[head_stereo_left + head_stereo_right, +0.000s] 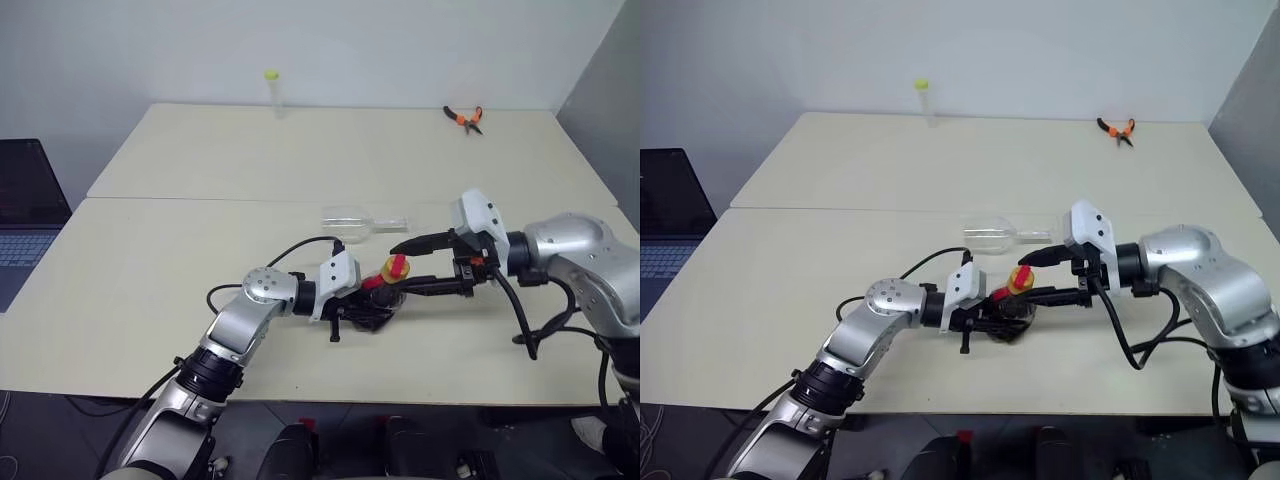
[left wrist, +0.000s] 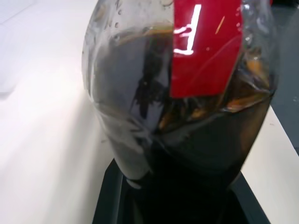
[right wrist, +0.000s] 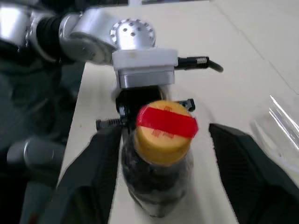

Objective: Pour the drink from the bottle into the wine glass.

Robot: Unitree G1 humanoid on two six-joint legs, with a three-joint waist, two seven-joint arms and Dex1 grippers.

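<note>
On the near half of the cream table [image 1: 150,290], the bottle [image 1: 385,296] stands upright, neck up, its yellow-and-red cap [image 1: 396,267] on, clamped low by the left gripper [image 1: 372,305]. Spread wide, the right gripper [image 1: 420,265] sits level around the cap without gripping it. Just behind, the wine glass [image 1: 352,222] lies empty on its side, stem toward the right arm. A slim tube [image 1: 272,92] and orange-handled pliers [image 1: 464,118] rest at the far edge; a laptop [image 1: 25,220] sits off to the left.

From the left wrist, the drink [image 2: 196,140] fills most of the bottle, dark beneath a red label [image 2: 205,46].

From the right wrist, black fingers [image 3: 243,163] flank the capped neck, both clear of it.
</note>
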